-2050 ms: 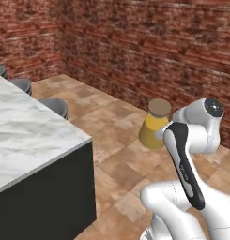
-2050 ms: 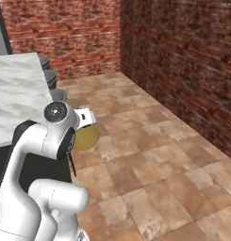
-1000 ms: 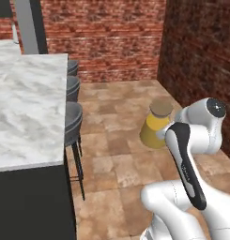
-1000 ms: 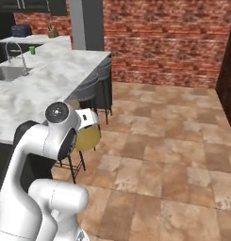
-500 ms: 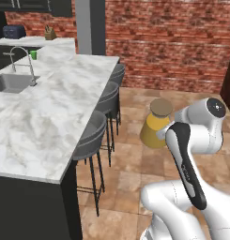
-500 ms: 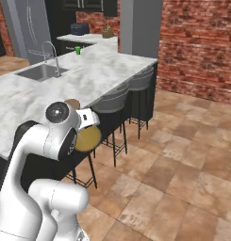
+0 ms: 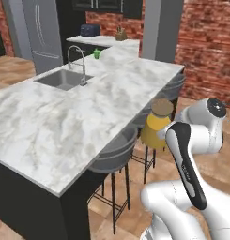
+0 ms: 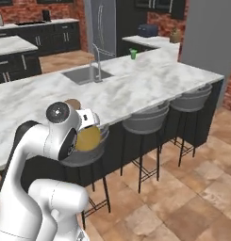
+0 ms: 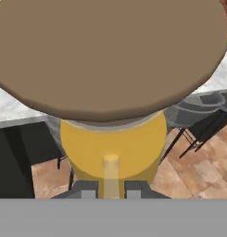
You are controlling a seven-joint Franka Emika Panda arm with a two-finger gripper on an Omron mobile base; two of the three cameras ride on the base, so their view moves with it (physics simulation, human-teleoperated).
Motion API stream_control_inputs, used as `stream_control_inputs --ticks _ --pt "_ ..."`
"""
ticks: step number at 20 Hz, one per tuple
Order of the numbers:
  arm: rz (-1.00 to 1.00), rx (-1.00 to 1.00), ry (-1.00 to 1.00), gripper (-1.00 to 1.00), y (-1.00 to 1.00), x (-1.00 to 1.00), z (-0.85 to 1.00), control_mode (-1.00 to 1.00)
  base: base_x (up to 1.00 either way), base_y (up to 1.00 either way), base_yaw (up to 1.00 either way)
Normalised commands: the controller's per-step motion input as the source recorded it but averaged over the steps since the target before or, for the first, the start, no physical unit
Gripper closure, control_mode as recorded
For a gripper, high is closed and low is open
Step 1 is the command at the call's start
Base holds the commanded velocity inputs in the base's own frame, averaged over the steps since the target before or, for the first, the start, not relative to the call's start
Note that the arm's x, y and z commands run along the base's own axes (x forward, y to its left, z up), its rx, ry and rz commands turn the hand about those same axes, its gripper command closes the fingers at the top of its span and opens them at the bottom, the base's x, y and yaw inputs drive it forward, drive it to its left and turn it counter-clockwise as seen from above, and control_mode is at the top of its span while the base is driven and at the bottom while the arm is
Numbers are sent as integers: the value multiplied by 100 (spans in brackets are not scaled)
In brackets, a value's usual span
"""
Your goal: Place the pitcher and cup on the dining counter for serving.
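The pitcher [image 7: 156, 126] hangs in the air beside my arm, clear glass with orange liquid and a round brown lid [image 9: 110, 51]. My gripper [image 9: 111, 189] is shut on its handle [image 9: 110, 171], one finger tip on each side. From the right base view the pitcher [image 8: 87, 138] sits just in front of my wrist, over a stool. The green cup [image 7: 96, 54] stands far back on the dining counter [image 7: 50, 122], beyond the sink [image 7: 62, 78]. That cup [image 8: 133, 54] is well out past the faucet [image 8: 95, 59].
Grey bar stools [image 7: 114, 154] line the counter's near side under the overhang, several of them [image 8: 147, 120]. A steel fridge [image 7: 43, 33] and dark cabinets stand behind. A separate marble island [image 8: 11, 44] lies at the far left. Brick wall [image 7: 205, 47] to the right.
The whole picture has swung round: the base has turned, bringing the counter with its sink and the cup into view. The pitcher stays held in the gripper, same place beside the arm.
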Motion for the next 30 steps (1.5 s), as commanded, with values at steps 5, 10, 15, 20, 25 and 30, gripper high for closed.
stream_control_inputs --ticks 5,10,15,20,25,30 --pt "0 0 0 100 0 0 0 100 54 -59 61" --pt "0 0 0 100 0 0 0 100 38 -47 58" --pt "0 0 0 100 0 0 0 100 48 -21 49" --pt "15 1 0 100 -8 26 -6 -100 37 -8 25" --pt "30 5 0 100 -34 72 -15 -100 0 0 0" --pt "22 5 0 100 -28 73 -21 -100 0 0 0"
